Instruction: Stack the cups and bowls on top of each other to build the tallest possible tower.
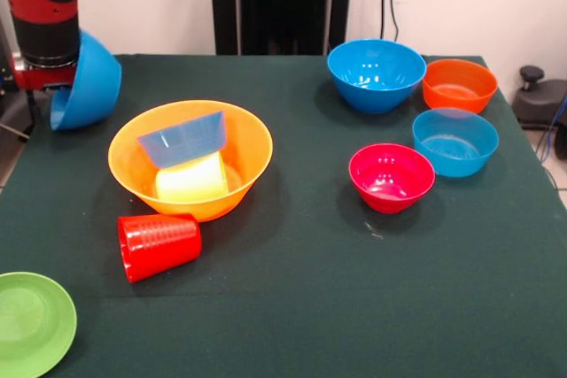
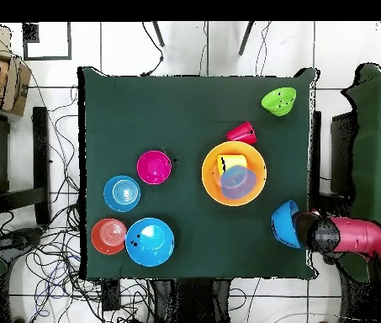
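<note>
My gripper (image 1: 55, 86) is shut on the rim of a deep blue bowl (image 1: 89, 81) and holds it tilted on its side over the table's edge; it also shows in the overhead view (image 2: 284, 224). The big yellow-orange bowl (image 1: 257, 143) stands beside it as the tower's base. Inside it a yellow cup (image 1: 190, 181) lies on its side, with a pale blue bowl (image 1: 183, 139) tilted on top. The red ribbed cup (image 1: 159, 245) lies on its side just in front of the big bowl.
A light green bowl (image 1: 31, 320) sits at one table corner. At the other side stand a deep blue bowl (image 1: 376, 74), an orange bowl (image 1: 459, 86), a pale blue bowl (image 1: 454, 142) and a pink-red bowl (image 1: 392, 178), all upright and apart.
</note>
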`<move>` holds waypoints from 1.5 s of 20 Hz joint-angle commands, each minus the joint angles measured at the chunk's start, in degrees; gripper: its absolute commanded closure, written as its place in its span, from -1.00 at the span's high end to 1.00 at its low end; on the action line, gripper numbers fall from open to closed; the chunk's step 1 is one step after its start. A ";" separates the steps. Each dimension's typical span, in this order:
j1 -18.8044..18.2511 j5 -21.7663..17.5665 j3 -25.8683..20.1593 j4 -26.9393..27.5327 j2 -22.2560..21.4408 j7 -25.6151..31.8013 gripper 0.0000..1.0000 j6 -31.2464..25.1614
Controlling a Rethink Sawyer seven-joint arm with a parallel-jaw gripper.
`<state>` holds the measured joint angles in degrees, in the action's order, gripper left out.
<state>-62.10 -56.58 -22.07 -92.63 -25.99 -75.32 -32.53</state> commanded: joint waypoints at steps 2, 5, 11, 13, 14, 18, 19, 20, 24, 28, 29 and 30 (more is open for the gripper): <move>5.21 -5.56 -0.86 6.93 6.63 7.10 1.00 0.67; 5.41 -4.98 -0.55 7.11 6.77 6.81 1.00 0.65; 6.39 -4.56 0.73 7.54 7.54 2.01 1.00 3.31; 6.74 -4.50 1.17 7.78 7.88 0.11 1.00 4.55; 6.72 -4.40 1.22 7.79 8.00 -0.62 1.00 5.32; 5.83 -2.71 1.16 7.56 8.30 -4.62 -1.00 8.89; 5.72 -2.39 1.12 7.64 8.40 -4.78 -1.00 8.76; 5.61 -2.07 1.07 7.72 8.49 -4.93 -1.00 8.63; 5.40 -1.23 1.05 7.96 8.65 -4.56 -1.00 8.80; 5.72 -1.79 1.15 8.32 9.55 -2.32 -1.00 7.60; 5.78 -1.65 1.39 8.37 9.67 -3.12 -1.00 7.87; 5.66 -1.43 1.38 8.41 9.79 -3.37 -1.00 7.94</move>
<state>-58.79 -55.91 -20.17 -88.80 -25.10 -75.32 -31.26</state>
